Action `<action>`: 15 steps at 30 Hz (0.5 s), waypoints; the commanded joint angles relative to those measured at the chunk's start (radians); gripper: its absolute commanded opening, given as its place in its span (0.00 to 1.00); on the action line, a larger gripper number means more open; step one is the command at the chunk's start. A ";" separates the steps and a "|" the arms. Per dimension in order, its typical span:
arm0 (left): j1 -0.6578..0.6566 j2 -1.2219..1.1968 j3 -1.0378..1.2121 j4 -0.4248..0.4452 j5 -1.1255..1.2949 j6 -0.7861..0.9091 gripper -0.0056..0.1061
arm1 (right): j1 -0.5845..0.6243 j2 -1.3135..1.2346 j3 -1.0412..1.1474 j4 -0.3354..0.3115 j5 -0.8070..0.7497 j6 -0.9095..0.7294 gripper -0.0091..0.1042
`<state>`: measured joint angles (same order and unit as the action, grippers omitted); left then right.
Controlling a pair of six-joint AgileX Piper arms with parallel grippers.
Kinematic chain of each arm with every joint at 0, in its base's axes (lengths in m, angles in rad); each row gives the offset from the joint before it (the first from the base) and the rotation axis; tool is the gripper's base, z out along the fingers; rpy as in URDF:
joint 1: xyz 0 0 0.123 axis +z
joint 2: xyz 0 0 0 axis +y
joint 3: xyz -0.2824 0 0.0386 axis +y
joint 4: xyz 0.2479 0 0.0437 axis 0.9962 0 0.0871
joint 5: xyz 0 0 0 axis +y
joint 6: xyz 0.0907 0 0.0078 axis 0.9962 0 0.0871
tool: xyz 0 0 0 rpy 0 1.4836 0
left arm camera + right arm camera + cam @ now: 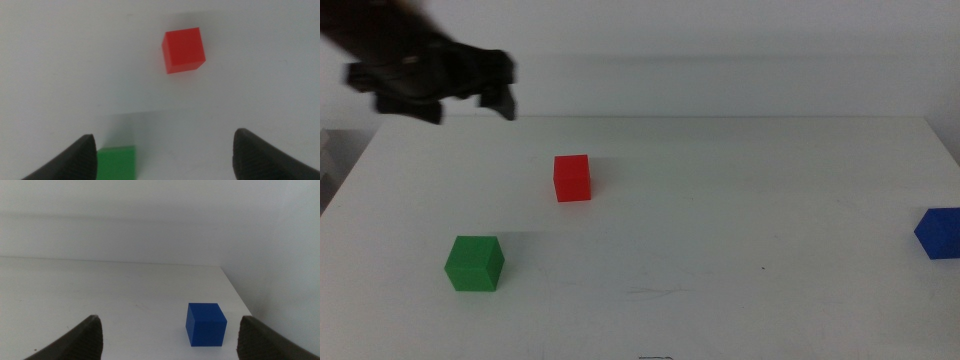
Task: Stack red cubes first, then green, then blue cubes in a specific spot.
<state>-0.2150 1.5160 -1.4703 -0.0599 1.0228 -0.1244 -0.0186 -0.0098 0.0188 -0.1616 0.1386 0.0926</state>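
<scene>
Left end effector [470,95] is up at the far left of the worktop [740,220], hanging above the surface, jaws spread wide and nothing between them. From its own wrist camera both the red cube [184,50] and a corner of the green cube [116,161] show below it, so it's looking down over that pair. The red cube sits left of centre on the bare white surface, standing flat and square. The green one is nearer to us and further left, well apart from the red. The blue cube [940,233] is way over at the right edge, on its own.

The right end effector [167,345] doesn't show in the overhead view at all, but its wrist camera has it well above the worktop, jaws wide apart and empty, with the blue cube sitting ahead between them.

Nothing stacked yet, all three cubes lie separate, so I'd say we're at the very start, with red as the first pick. These look like small, light, rigid blocks with matte faces, so they shouldn't be slippery or squash. The best hold, to my eye, is across two opposite flat sides, jaws square to the faces, a little above the middle so the bottom face stays free to land flat. Grip on a corner and it'll likely twist
</scene>
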 commanded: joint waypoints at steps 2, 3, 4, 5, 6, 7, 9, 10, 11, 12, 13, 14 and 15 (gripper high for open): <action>-0.038 0.116 -0.173 0.014 0.046 -0.080 0.87 | -0.007 -0.022 -0.029 -0.008 -0.073 -0.010 0.81; -0.046 0.164 -0.221 0.015 0.068 -0.080 0.87 | -0.007 -0.022 -0.029 -0.008 -0.073 -0.010 0.81; -0.054 0.209 -0.259 0.015 0.084 -0.080 0.87 | -0.007 -0.022 -0.029 -0.008 -0.073 -0.010 0.81; -0.060 0.253 -0.303 0.015 0.097 -0.082 0.87 | -0.007 -0.022 -0.029 -0.008 -0.073 -0.010 0.81; -0.066 0.286 -0.337 0.015 0.107 -0.086 0.87 | -0.007 -0.022 -0.029 -0.008 -0.073 -0.010 0.81; -0.072 0.325 -0.374 0.015 0.114 -0.094 0.87 | -0.007 -0.022 -0.029 -0.008 -0.073 -0.010 0.81; -0.081 0.395 -0.440 0.014 0.118 -0.120 0.87 | -0.007 -0.022 -0.029 -0.008 -0.073 -0.010 0.81; -0.082 0.420 -0.467 0.014 0.118 -0.129 0.87 | -0.007 -0.022 -0.029 -0.008 -0.073 -0.010 0.81; -0.083 0.448 -0.493 0.014 0.119 -0.135 0.87 | -0.007 -0.022 -0.029 -0.008 -0.073 -0.010 0.81; -0.085 0.474 -0.513 0.014 0.119 -0.138 0.87 | -0.007 -0.022 -0.029 -0.008 -0.073 -0.010 0.81; -0.085 0.498 -0.528 0.014 0.119 -0.139 0.87 | -0.007 -0.022 -0.029 -0.008 -0.073 -0.010 0.81; -0.085 0.520 -0.545 0.014 0.119 -0.140 0.87 | -0.007 -0.022 -0.029 -0.008 -0.073 -0.010 0.81; -0.085 0.541 -0.560 0.014 0.119 -0.140 0.87 | -0.007 -0.022 -0.029 -0.008 -0.073 -0.010 0.81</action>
<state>-0.2953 2.0863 -1.9734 -0.0398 1.1620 -0.2460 -0.0186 -0.0098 0.0188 -0.1616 0.1386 0.0926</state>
